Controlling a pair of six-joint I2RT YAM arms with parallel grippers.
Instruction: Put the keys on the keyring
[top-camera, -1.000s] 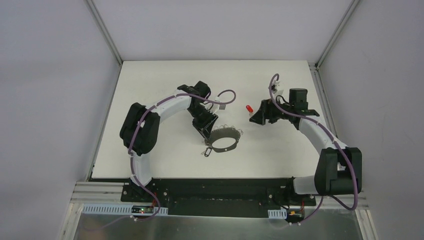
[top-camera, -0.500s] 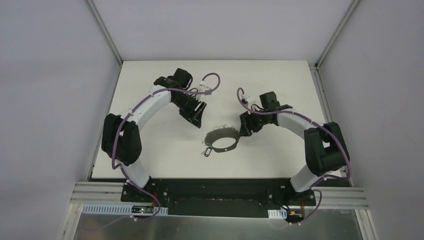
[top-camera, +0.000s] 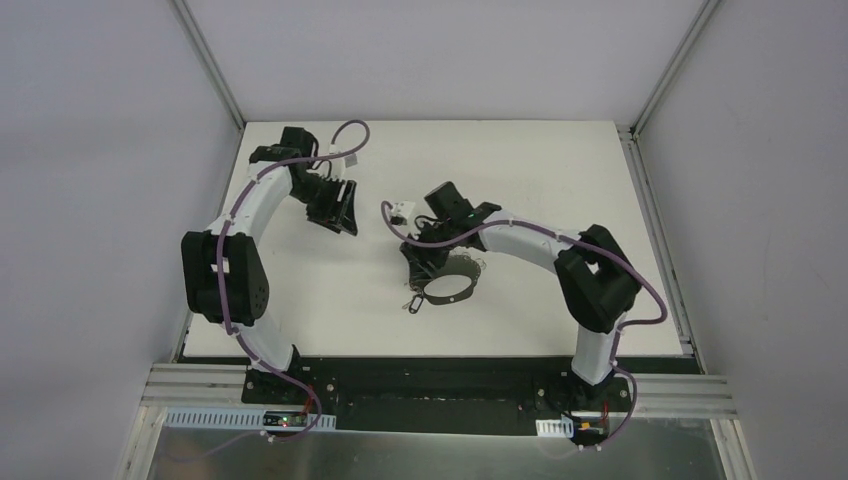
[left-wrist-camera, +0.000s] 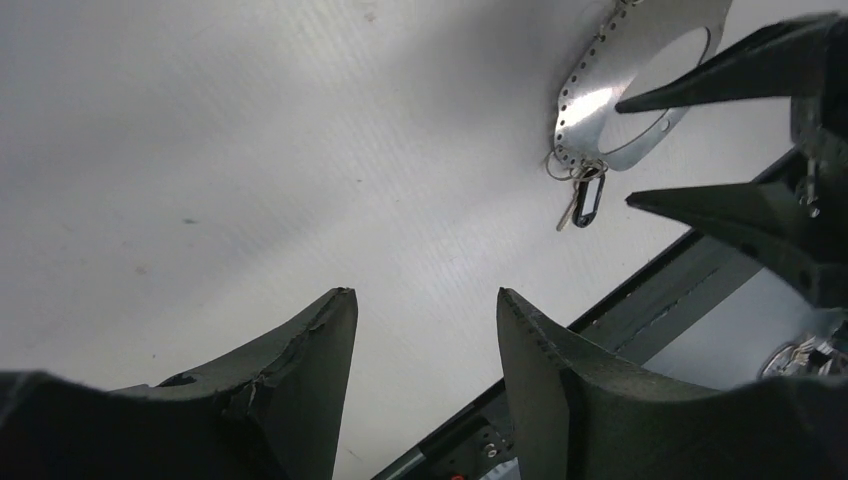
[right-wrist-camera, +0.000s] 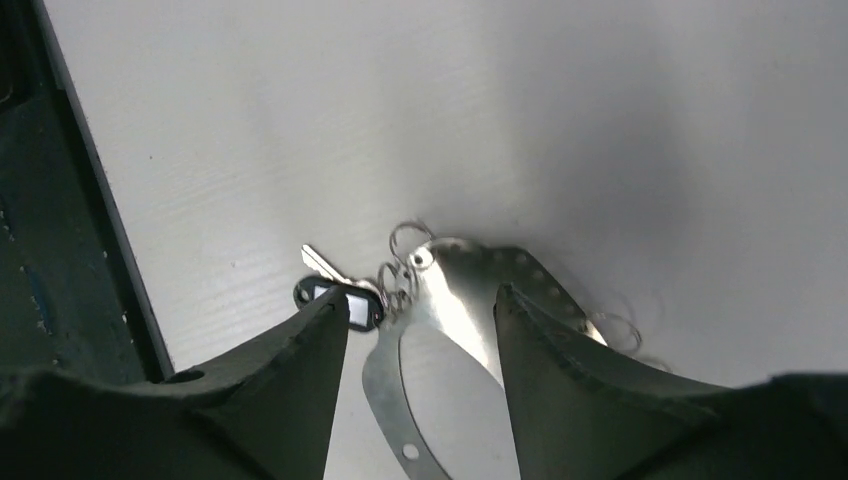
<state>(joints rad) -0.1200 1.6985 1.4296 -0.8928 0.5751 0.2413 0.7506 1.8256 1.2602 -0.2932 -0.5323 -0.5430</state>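
The keyring (top-camera: 452, 297), a thin grey oval band with small wire loops, lies mid-table. A key with a dark oblong tag (top-camera: 410, 300) hangs from a loop at its left end. My right gripper (top-camera: 420, 264) hovers over that end, open. In the right wrist view the band (right-wrist-camera: 450, 290) shows between its fingers, with the tagged key (right-wrist-camera: 322, 264) beside the left fingertip. My left gripper (top-camera: 340, 214) is open and empty at the far left, well away. Its camera sees the keyring (left-wrist-camera: 590, 105), the tagged key (left-wrist-camera: 588, 197) and the right gripper's fingers (left-wrist-camera: 720, 90). The red-headed key is out of view.
A black rail (top-camera: 430, 375) runs along the table's near edge and also shows in the left wrist view (left-wrist-camera: 640, 300). Grey walls close in the table on three sides. A white label (top-camera: 400, 210) hangs on the right arm's purple cable.
The left arm pulled back up and left from the keyring, and its jaws opened. The right arm swung left onto the keyring's left end, jaws narrowing. The red key by it earlier no longer shows.
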